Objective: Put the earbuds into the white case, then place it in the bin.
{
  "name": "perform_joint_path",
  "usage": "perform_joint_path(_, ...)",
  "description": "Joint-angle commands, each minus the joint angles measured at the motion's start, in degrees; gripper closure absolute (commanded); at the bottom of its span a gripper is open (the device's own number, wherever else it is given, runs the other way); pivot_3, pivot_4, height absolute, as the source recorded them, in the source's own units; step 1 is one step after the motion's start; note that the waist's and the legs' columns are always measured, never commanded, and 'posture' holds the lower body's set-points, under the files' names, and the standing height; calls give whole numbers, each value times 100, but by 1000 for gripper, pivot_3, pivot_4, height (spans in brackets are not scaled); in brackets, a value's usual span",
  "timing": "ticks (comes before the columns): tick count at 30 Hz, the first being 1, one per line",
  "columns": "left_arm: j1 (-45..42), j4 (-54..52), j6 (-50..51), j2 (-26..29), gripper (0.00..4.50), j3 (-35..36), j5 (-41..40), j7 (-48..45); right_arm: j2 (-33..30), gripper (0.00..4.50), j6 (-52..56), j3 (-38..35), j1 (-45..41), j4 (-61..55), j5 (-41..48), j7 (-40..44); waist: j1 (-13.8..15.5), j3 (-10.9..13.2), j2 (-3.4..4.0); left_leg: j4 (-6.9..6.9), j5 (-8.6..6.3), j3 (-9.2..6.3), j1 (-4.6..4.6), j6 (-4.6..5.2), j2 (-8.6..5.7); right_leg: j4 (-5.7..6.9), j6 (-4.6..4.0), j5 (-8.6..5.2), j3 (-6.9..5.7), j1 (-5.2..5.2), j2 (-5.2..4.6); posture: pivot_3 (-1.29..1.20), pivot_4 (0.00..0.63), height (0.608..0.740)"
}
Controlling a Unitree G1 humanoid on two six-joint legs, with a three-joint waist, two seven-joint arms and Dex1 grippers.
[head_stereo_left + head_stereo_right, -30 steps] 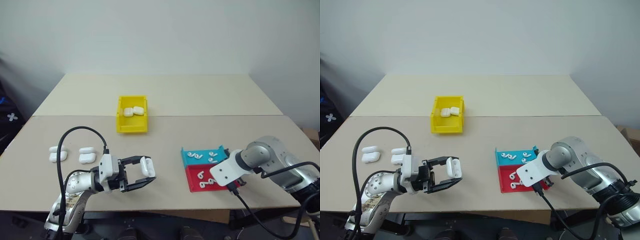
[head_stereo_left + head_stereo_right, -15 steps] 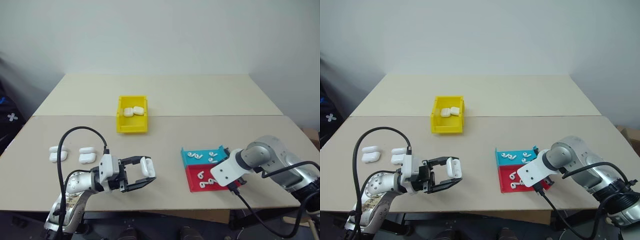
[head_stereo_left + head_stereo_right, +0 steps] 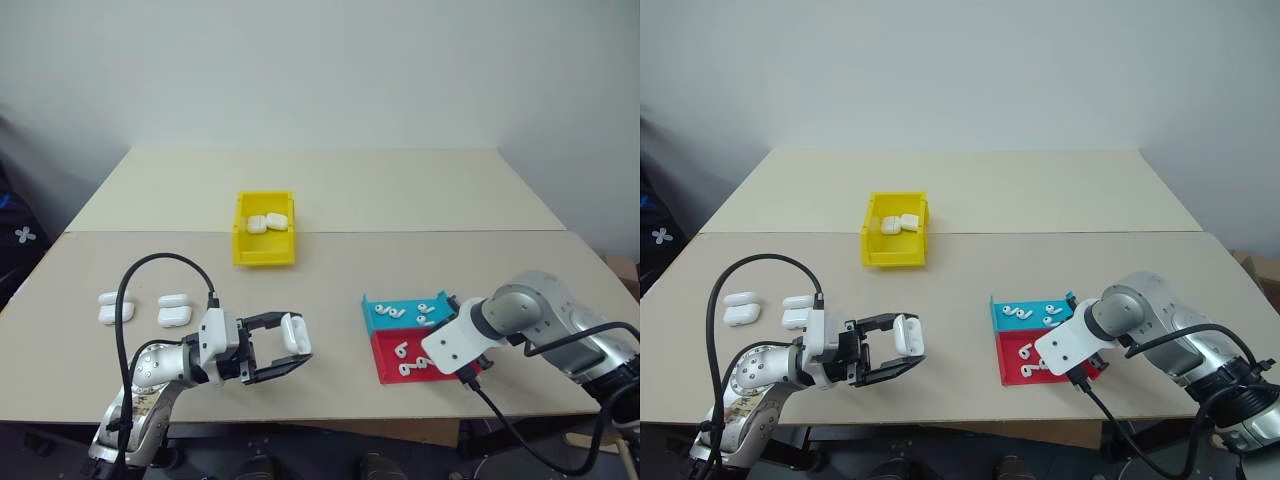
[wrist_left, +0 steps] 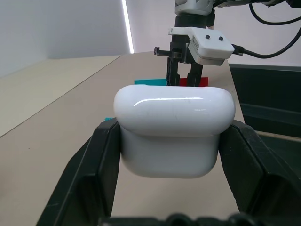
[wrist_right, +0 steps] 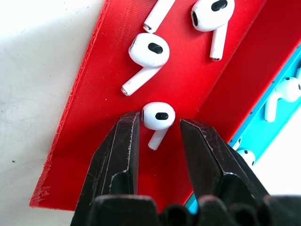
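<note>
Nothing differs from a second ago: the left gripper (image 4: 171, 141) still clamps a case (image 4: 174, 129); the right gripper (image 5: 157, 129), part-open, straddles an earbud (image 5: 158, 116), grip unclear.

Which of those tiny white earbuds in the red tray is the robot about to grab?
The glossy white plastic earbud sitting between the right gripper's black fingers; the other earbuds lie farther off.

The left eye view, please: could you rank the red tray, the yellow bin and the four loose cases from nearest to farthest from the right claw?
1. Red tray, directly under the right claw.
2. Yellow bin, mid-table, far side.
3. Loose cases, near the table's left edge.
</note>
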Motion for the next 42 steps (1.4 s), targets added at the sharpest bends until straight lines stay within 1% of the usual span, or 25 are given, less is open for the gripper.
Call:
perform_joint_path(1, 18, -144, -72, 20, 1700, -13, 22, 17, 22, 2723, -191, -104, -48, 52, 83, -19, 0, 0, 0, 0, 0, 0, 0, 0, 0, 0, 0, 0, 0, 0, 0, 0, 150, 740)
perform_joint_path(3, 18, -145, -73, 17, 1700, -15, 30, 23, 9, 2723, -228, -112, -32, 54, 111, 14, 0, 0, 0, 0, 0, 0, 0, 0, 0, 0, 0, 0, 0, 0, 0, 0, 150, 740)
perform_joint_path(6, 28, -154, -72, 16, 1700, -21, 43, 35, 0, 3300, -297, -128, -3, 59, 131, 20, -1, 0, 0, 0, 0, 0, 0, 0, 0, 0, 0, 0, 0, 0, 0, 0, 150, 740)
perform_joint_path(17, 43, -164, -67, 18, 1700, -20, 39, 40, -15, 3300, -357, -142, 16, 75, 141, -21, 0, 0, 0, 0, 0, 0, 0, 0, 0, 0, 0, 0, 0, -1, 0, 0, 150, 740)
perform_joint_path(22, 52, -165, -86, 16, 1700, -22, 60, 53, -157, 3300, -509, -251, -25, 128, 189, -34, 2, 0, 0, 0, 0, 0, 0, 0, 0, 0, 1, 1, 0, -1, 0, 0, 150, 740)
perform_joint_path(28, 55, -169, -69, -6, 1700, -45, 83, 70, -460, 3300, -844, -521, -137, 138, 659, 152, 3, 1, 1, 0, 0, 1, -1, 0, 0, 0, -2, -1, 0, -2, -1, 0, 150, 740)
perform_joint_path(31, 63, -177, -65, -20, 1700, -61, 84, 92, -515, 3300, -483, -799, -47, -40, 1280, 342, -7, 1, 1, -1, 0, 1, 0, 0, 0, 0, -2, -1, 1, -2, -1, 0, 150, 740)
perform_joint_path(34, 85, -199, -65, -18, 1700, -71, 80, 111, -525, 3300, 46, -974, 78, -289, 1648, 439, -3, 0, 1, -1, 0, 1, 0, 0, 2, 0, 1, 1, 1, -1, 0, 0, 150, 740)
perform_joint_path(36, 112, -225, -73, -12, 1700, -75, 86, 120, -471, 3300, 928, -1141, 214, -763, 2093, 457, 3, 1, 0, -1, 0, 1, 0, 0, 2, 0, 0, 1, 1, -1, 0, 0, 150, 740)
perform_joint_path(38, 139, -256, -75, -13, 1700, -74, 88, 143, -488, 3300, 1701, -1216, 396, -1193, 2238, 398, 10, 0, 0, -2, 0, 1, -1, 0, 1, 0, 0, 3, 1, 0, -1, 0, 150, 740)
perform_joint_path(40, 174, -290, -80, -11, 1700, -72, 82, 165, -495, 2925, 2373, -1201, 575, -1613, 2292, 271, 13, 0, 0, -2, 0, 0, -2, 0, 1, 0, -1, 3, 1, -1, -1, 0, 150, 740)
perform_joint_path(42, 196, -317, -75, -8, 1700, -77, 79, 184, -493, 2429, 2982, -1138, 691, -1992, 2346, 179, 13, 0, 0, -1, 0, 1, -2, -1, 1, 0, -5, -1, 1, -2, -2, 0, 150, 740)
